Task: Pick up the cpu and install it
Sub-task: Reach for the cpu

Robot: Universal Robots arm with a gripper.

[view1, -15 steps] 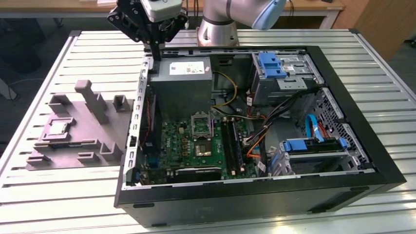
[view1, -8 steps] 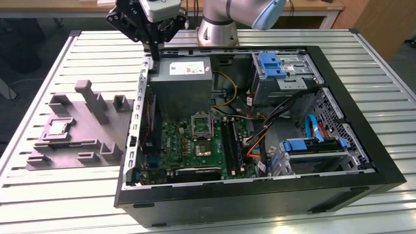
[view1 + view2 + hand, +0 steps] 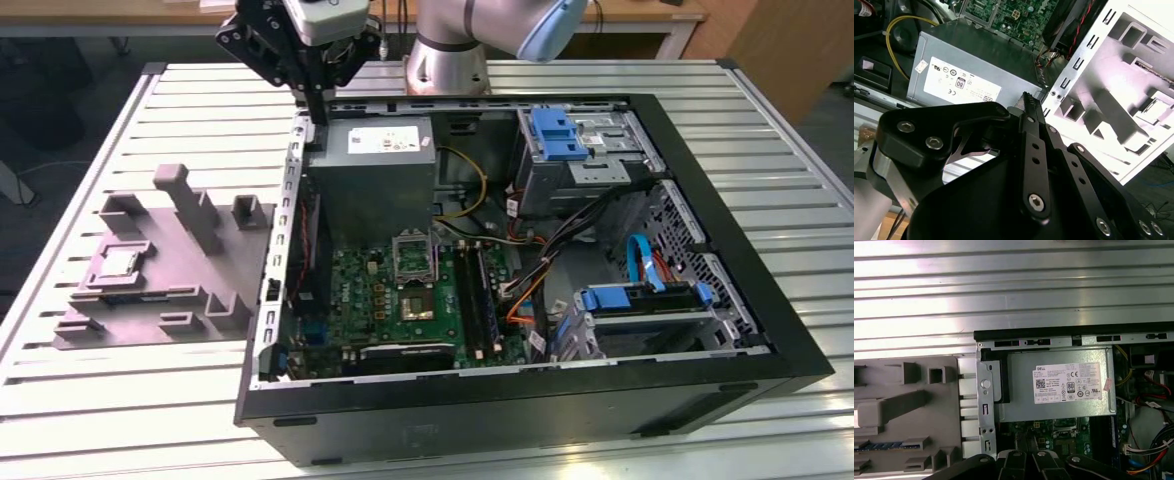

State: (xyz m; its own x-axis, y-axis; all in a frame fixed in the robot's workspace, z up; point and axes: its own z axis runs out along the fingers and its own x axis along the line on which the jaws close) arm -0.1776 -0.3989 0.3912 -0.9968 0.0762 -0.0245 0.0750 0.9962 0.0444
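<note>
The cpu, a small silvery square with a pale rim, lies in a recess of the grey fixture tray at the exterior view's left. My gripper hangs over the back left corner of the open computer case, next to the grey power supply, well away from the cpu. Its black fingers lie together with nothing between them. The empty processor socket sits on the green motherboard, with its open metal frame just behind it.
The case holds blue drive cages, a second blue bracket, and yellow, orange and black cables. Tall posts rise from the fixture tray. The slatted metal table runs all around.
</note>
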